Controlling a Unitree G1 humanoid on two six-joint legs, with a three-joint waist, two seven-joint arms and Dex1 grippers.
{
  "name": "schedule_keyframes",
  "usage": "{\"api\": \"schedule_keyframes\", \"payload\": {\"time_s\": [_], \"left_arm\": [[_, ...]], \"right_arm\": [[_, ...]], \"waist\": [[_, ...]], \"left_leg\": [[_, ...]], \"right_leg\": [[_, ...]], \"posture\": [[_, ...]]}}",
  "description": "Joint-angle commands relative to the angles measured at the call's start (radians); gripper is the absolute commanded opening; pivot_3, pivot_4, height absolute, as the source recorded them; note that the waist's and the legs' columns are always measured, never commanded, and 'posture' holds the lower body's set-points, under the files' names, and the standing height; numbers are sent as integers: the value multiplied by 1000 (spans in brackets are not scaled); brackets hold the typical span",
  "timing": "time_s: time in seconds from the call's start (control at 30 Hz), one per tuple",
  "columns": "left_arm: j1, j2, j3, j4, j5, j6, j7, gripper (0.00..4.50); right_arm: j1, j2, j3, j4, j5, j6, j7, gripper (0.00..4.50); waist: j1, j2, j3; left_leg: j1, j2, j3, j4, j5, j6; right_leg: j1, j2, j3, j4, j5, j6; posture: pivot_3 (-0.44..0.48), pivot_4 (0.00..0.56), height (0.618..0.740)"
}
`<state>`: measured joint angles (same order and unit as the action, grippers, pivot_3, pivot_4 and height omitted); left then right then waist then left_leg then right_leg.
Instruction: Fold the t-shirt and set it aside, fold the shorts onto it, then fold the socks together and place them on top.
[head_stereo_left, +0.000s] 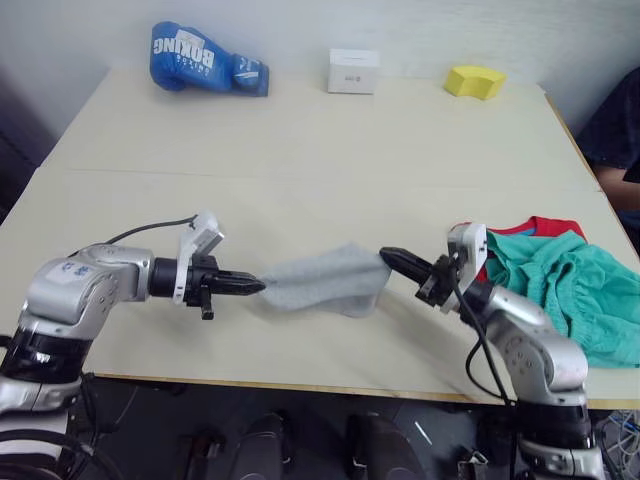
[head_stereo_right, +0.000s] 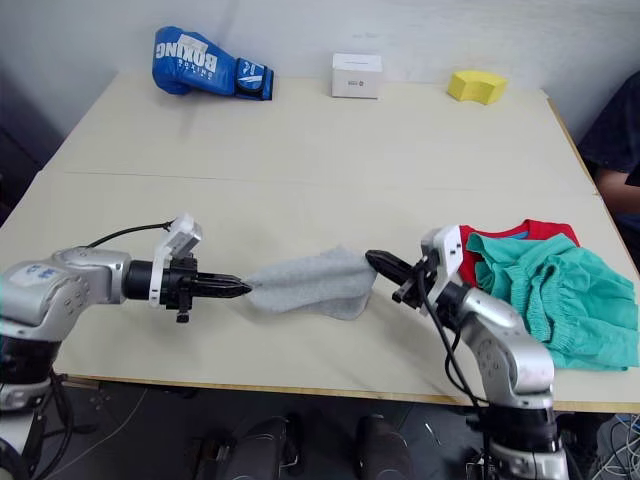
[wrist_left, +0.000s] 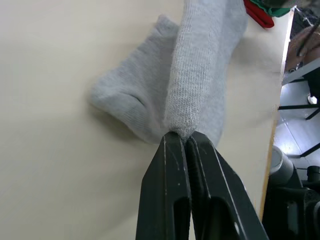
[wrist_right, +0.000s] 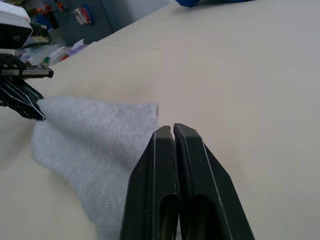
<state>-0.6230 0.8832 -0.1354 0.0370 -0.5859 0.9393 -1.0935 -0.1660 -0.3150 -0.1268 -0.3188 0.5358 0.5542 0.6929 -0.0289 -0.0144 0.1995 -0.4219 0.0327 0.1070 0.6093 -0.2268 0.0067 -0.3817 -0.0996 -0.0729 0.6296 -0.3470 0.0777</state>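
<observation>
Socks (head_stereo_right: 305, 283) stretched between both hands near the desk's (head_stereo_right: 330, 160) front edge, long axis running 9 to 3 o'clock. Left hand (head_stereo_right: 243, 289) pinches the 9 o'clock end, right hand (head_stereo_right: 372, 259) the 3 o'clock end. Shorts (head_stereo_right: 555, 300) on t-shirt (head_stereo_right: 520, 232) lie further toward 3 o'clock, nearer the right arm.

A pale beige table (head_stereo_left: 330, 140) stands against a plain light wall (head_stereo_left: 400, 25). Along its far edge sit a blue boxing glove (head_stereo_left: 205, 58), a small white box (head_stereo_left: 353, 71) and a yellow sponge (head_stereo_left: 474, 81). A person's dark sleeve (head_stereo_left: 615, 125) shows beside the table's right side.
</observation>
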Motion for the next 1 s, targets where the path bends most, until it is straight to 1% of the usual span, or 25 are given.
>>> {"api": "schedule_keyframes", "payload": {"time_s": [0.03,0.13,0.33,0.5,0.6,0.73,0.77,0.8,0.83,0.87,0.93,1.0], "left_arm": [[-69,-19,-51,96,67,-67,-74,29],[-111,-42,-84,156,104,-94,-118,29],[-173,-94,-126,257,178,-141,-166,29],[-201,-148,-115,322,229,-200,-151,29],[-218,-174,-103,357,245,-193,-144,29],[-227,-181,-86,378,247,-174,-150,29],[-227,-179,-81,376,241,-160,-157,472],[-227,-179,-68,375,234,-149,-150,665],[-223,-167,-72,362,232,-146,-171,989],[-219,-163,-69,357,238,-157,-172,1354],[-220,-167,-45,372,248,-182,-142,1921],[-218,-162,-9,383,259,-229,-111,2589]], "right_arm": [[52,32,13,-87,-16,-54,-69,0],[95,47,47,-98,-44,-97,-88,0],[128,48,99,-72,-114,-187,-106,0],[128,59,124,-18,-158,-265,-112,0],[122,58,138,13,-174,-299,-101,0],[115,68,147,45,-182,-324,-108,0],[114,72,146,52,-175,-325,-108,0],[112,77,143,59,-169,-328,-110,0],[111,85,134,62,-146,-315,-110,206],[110,87,131,63,-131,-311,-100,466],[105,86,127,68,-149,-335,-112,938],[97,68,113,62,-171,-355,-123,1682]], "waist": [[1,0,0],[1,0,0],[2,-3,1],[1,-4,2],[1,-5,2],[0,-5,2],[0,-5,2],[0,-5,2],[0,-5,2],[1,-5,2],[1,-5,2],[1,-5,2]], "left_leg": [[0,0,1,0,0,1],[0,0,3,2,0,2],[0,-1,6,5,3,3],[0,-1,6,5,7,2],[0,-1,7,6,8,2],[0,-1,7,6,9,2],[0,-1,6,6,9,2],[0,-1,7,6,9,2],[0,-1,7,7,9,2],[0,-1,7,7,9,2],[0,-1,6,7,9,2],[0,-1,6,8,9,2]], "right_leg": [[-1,0,1,1,0,0],[-2,0,3,4,0,0],[-7,-1,8,14,0,0],[-10,-1,9,20,0,0],[-11,-1,10,23,0,0],[-11,-1,10,24,0,0],[-11,-1,10,24,0,0],[-11,-1,10,24,0,0],[-11,-1,10,24,0,0],[-11,-1,10,25,0,0],[-11,-1,10,25,0,0],[-11,-1,10,25,0,0]], "posture": [[0,150,740],[0,150,740],[0,150,740],[0,150,740],[0,150,740],[0,150,740],[0,150,740],[0,150,740],[0,150,740],[0,150,740],[0,150,740],[0,150,740]]}}
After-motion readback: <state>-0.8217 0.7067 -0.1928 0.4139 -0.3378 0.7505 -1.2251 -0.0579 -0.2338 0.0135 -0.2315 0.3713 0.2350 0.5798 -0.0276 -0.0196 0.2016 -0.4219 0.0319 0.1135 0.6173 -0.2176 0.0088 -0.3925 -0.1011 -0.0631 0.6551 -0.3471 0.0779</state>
